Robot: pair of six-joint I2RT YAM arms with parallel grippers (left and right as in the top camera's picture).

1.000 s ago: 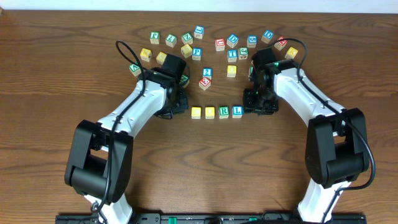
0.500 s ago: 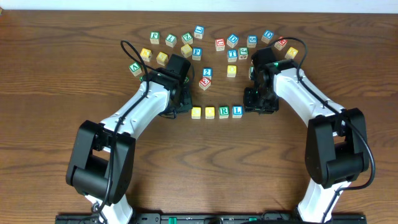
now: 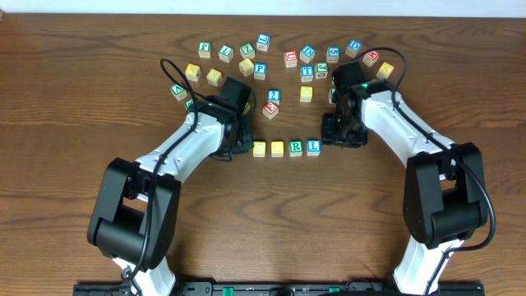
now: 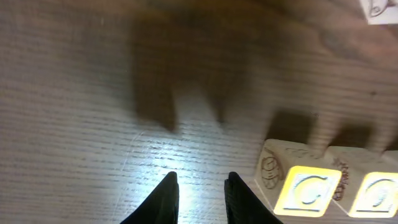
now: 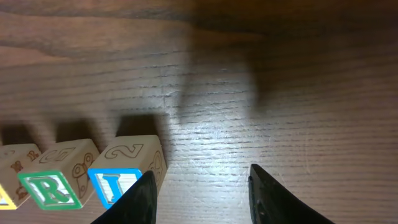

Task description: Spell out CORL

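**CORL row** [image 3: 286, 149]: four cubes side by side on the table [image 3: 82, 99], just in front of a scatter of loose cubes [image 3: 260, 70]. In order they are the C cube [image 4: 306, 191], O cube [image 4: 375, 196], R cube [image 5: 53, 190] and L cube [image 5: 121, 180].

**Left gripper** [image 4: 200, 200]: at the C end of the row. The C cube lies near, outside the fingers and apart from them. The fingers are drawn close together, with only bare wood between them.

**Right gripper** [image 5: 202, 199]: at the L end. The L cube lies just outside the nearer finger; whether they touch cannot be told. The fingers are parted and hold nothing.
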